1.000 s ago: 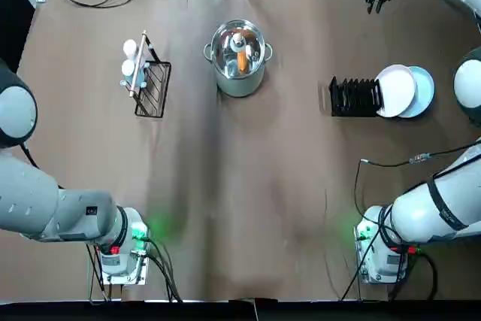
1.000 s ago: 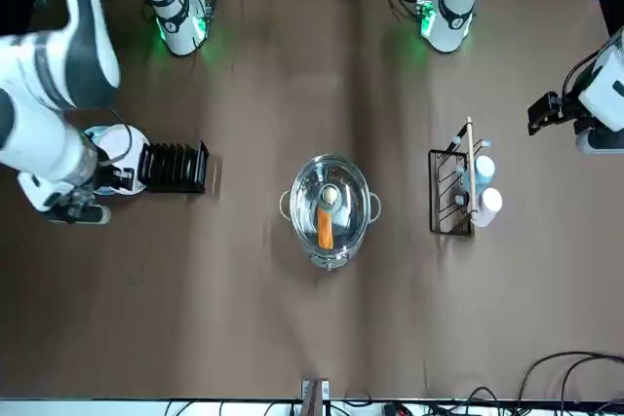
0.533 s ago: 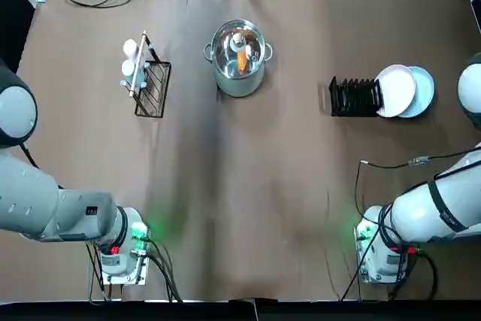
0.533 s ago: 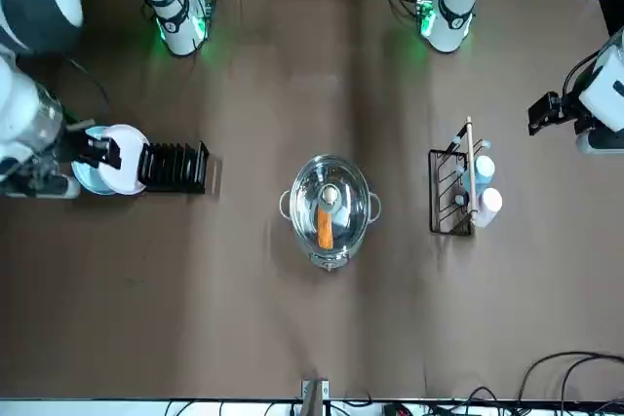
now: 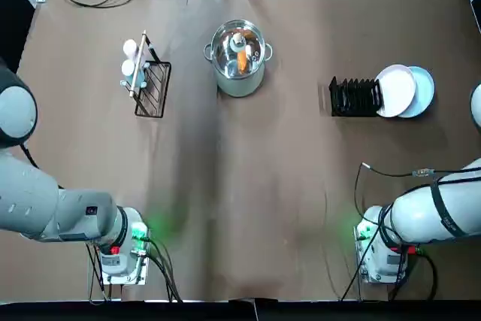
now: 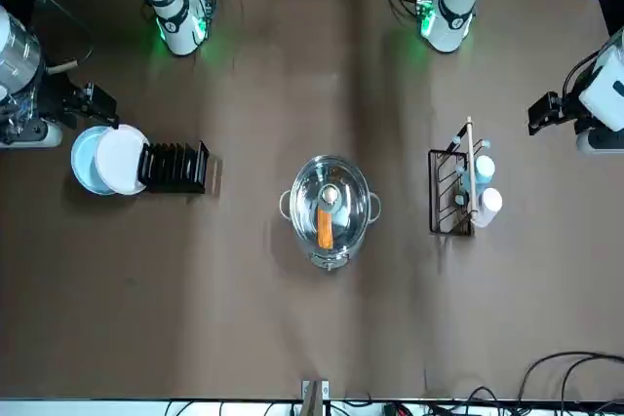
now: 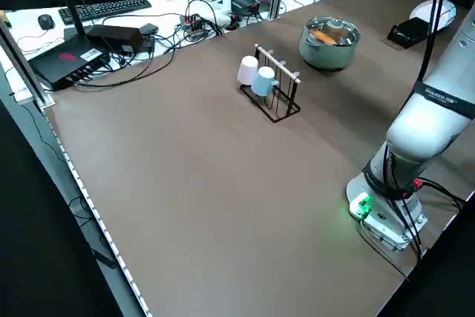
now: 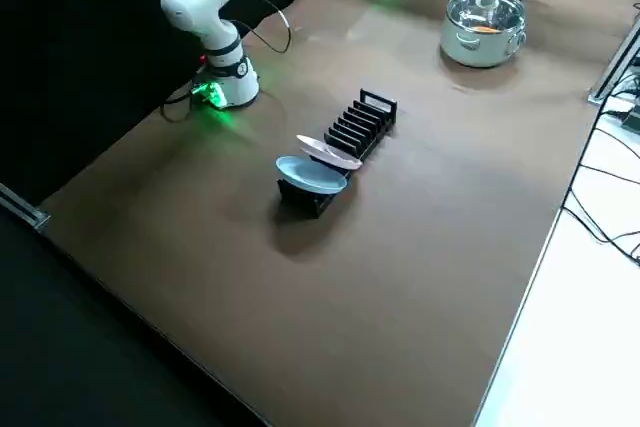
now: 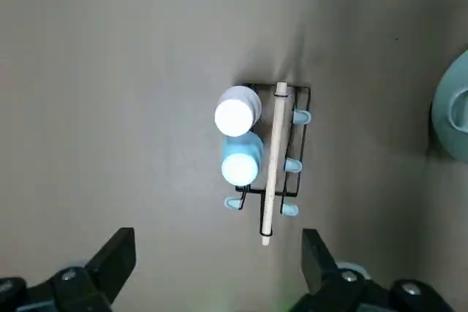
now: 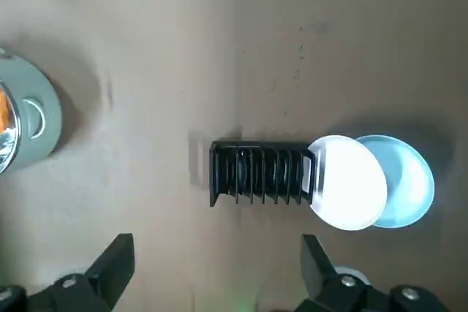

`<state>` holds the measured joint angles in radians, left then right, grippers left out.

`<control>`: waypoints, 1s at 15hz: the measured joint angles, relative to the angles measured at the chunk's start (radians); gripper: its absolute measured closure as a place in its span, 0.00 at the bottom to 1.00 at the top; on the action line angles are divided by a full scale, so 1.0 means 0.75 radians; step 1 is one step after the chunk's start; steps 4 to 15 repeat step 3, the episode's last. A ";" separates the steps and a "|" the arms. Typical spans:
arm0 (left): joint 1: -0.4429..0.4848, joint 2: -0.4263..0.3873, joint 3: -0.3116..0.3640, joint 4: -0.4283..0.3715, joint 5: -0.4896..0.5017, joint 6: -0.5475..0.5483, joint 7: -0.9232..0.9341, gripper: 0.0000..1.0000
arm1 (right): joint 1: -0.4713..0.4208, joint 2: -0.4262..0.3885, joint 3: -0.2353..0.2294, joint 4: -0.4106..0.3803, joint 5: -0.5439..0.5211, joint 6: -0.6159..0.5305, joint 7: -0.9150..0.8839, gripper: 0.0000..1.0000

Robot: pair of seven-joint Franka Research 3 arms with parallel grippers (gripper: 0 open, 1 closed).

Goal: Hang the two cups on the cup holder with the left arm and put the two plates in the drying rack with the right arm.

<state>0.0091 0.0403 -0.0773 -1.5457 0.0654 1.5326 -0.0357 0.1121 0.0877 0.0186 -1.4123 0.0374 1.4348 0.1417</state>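
Two cups, white [image 9: 237, 115] and blue [image 9: 240, 162], hang side by side on the cup holder [image 9: 273, 157], which stands left of the steel pot [image 5: 239, 56] in the top view. Both plates sit at the outer end of the rack [image 10: 259, 173]: the white plate [image 10: 349, 182] leans in the end slots, and the blue plate [image 10: 406, 179] sits just behind it, overlapping it. From the right side view they tilt low rather than stand upright, but both appear carried by the rack.

Judging by this layout, every placing step looks done, and what is in hand is the pull-back of the arms to rest.

Left gripper [image 9: 212, 272] hangs high over the cup holder, fingers spread wide, holding nothing. Right gripper [image 10: 216, 272] hangs high above the rack, also spread wide and empty; in the front view its arm [image 6: 24, 94] sits at the table edge beside the plates, well clear of them.

No further grasp seems called for. If anything, the next move is a check that the plates are seated in the slots, since they lean so flat; a nudge to stand them straighter would need the right gripper to come down beside the white plate without knocking the blue one off the end.
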 joint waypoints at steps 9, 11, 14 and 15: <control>0.000 0.000 0.000 0.000 0.000 0.000 0.000 0.00 | 0.001 -0.004 0.000 -0.005 -0.001 0.015 -0.059 0.00; 0.000 0.000 0.000 0.000 0.000 0.000 0.000 0.00 | 0.001 -0.004 0.000 -0.005 -0.001 0.015 -0.059 0.00; 0.000 0.000 0.000 0.000 0.000 0.000 0.000 0.00 | 0.001 -0.004 0.000 -0.005 -0.001 0.015 -0.059 0.00; 0.000 0.000 0.000 0.000 0.000 0.000 0.000 0.00 | 0.001 -0.004 0.000 -0.005 -0.001 0.015 -0.059 0.00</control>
